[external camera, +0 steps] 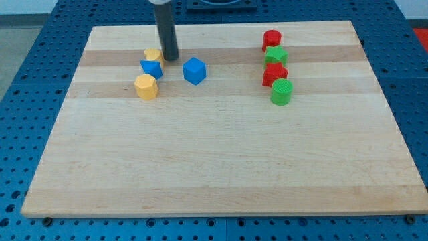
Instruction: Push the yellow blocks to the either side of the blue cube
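Upper left, my tip point(170, 57) touching rear yellow block point(153, 54), blue cube point(194, 70) nearby right, no gripper fitted.

Bright, even overhead light fills a sharp picture, with only short soft shadows under the blocks, a faint sheen on the wooden board point(221, 154), and no visible blur.

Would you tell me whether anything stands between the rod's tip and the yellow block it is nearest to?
Nothing visible does. My tip sits right at the view's right edge of the upper yellow block, just above the blue block that separates it from the lower yellow block.
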Controlling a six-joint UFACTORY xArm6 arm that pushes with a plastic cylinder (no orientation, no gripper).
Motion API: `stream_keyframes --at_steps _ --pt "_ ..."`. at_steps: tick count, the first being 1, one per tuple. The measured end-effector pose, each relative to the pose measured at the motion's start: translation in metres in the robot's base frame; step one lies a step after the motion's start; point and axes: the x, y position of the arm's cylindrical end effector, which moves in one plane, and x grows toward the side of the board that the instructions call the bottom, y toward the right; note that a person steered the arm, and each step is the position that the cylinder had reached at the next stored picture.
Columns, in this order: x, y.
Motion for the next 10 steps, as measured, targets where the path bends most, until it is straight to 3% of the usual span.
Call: stream_keyframes --at_steps 1,2,3,4,7,8,9,10 --pt "-0.031 -0.068" --pt "-0.010 -0.110" --pt "0.037 -0.097" --pt "0.047 -0.068" --pt "0.025 0.009" --pt "0.029 -0.038" --pt "0.067 -0.074" --pt "0.108 -0.068"
